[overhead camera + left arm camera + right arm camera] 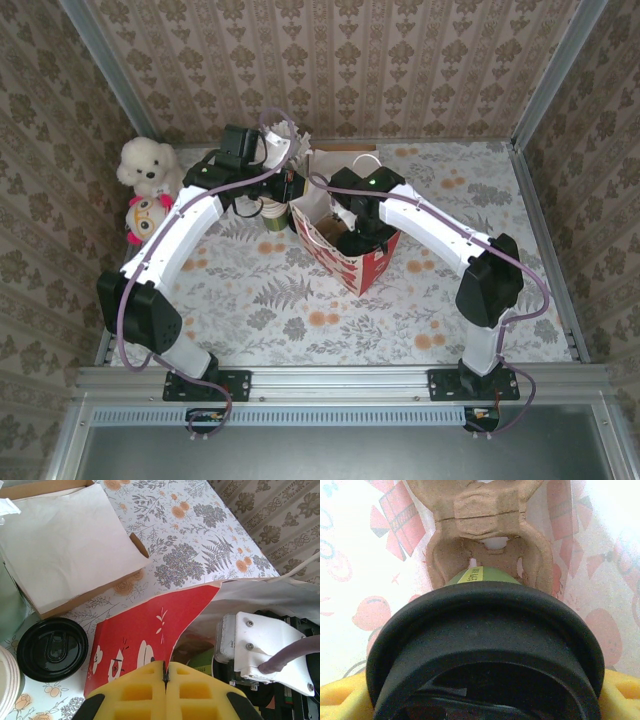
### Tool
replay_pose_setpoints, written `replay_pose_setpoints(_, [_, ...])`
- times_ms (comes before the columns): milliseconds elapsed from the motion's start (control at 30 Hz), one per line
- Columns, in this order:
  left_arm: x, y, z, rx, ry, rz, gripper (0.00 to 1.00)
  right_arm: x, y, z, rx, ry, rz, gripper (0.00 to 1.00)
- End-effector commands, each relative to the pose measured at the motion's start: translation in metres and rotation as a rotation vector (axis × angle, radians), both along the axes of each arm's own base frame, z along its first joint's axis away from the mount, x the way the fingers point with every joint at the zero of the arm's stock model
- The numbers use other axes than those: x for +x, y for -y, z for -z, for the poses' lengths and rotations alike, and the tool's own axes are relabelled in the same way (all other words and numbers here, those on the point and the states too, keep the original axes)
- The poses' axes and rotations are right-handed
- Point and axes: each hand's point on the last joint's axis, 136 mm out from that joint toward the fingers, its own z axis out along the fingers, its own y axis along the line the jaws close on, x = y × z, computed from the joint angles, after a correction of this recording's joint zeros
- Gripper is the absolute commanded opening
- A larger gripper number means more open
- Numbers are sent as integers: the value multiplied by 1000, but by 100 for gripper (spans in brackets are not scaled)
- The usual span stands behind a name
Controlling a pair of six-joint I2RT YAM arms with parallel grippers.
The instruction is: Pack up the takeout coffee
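The takeout coffee (485, 645), a green cup under a round black lid, sits between the yellow fingers (620, 695) of my right gripper (485, 700), which is shut on it inside the red paper bag (345, 258). Just beyond the cup lies a brown cardboard cup carrier (490, 530) against the bag's pale inner wall. My left gripper (165, 672) is shut on the bag's (140, 640) top edge. In the top view the left gripper (290, 195) is at the bag's back left corner and the right gripper (355, 225) reaches down into it.
Another round black lid (51, 649) stands on the table left of the bag, beside a stack of cups (6, 680). A flat cardboard box with white paper (65, 545) lies behind. Two plush toys (145, 185) sit at the far left edge.
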Motion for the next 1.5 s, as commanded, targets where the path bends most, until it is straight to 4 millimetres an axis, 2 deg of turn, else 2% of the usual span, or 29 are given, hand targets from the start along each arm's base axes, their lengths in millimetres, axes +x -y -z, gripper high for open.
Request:
replay_pose_setpoints(0, [5, -1, -11, -27, 13, -9, 0, -1, 11, 2, -46, -7, 24, 29])
replay_pose_setpoints(267, [5, 1, -13, -38, 19, -3, 0, -7, 15, 1, -57, -24, 54, 29])
replay_pose_setpoints(433, [6, 0, -12, -38, 20, -5, 0, 0, 15, 5, -71, 1, 60, 29])
replay_pose_setpoints(767, [6, 0, -12, -40, 12, -9, 0, 12, 20, -7, -80, 92, 65, 29])
replay_pose_setpoints(1133, [5, 0, -10, -40, 0, -13, 0, 18, 17, 5, -73, 121, 48, 28])
replay_pose_setpoints(1467, [5, 0, -6, -40, -15, -16, 0, 23, 14, 7, -45, 159, 29, 28])
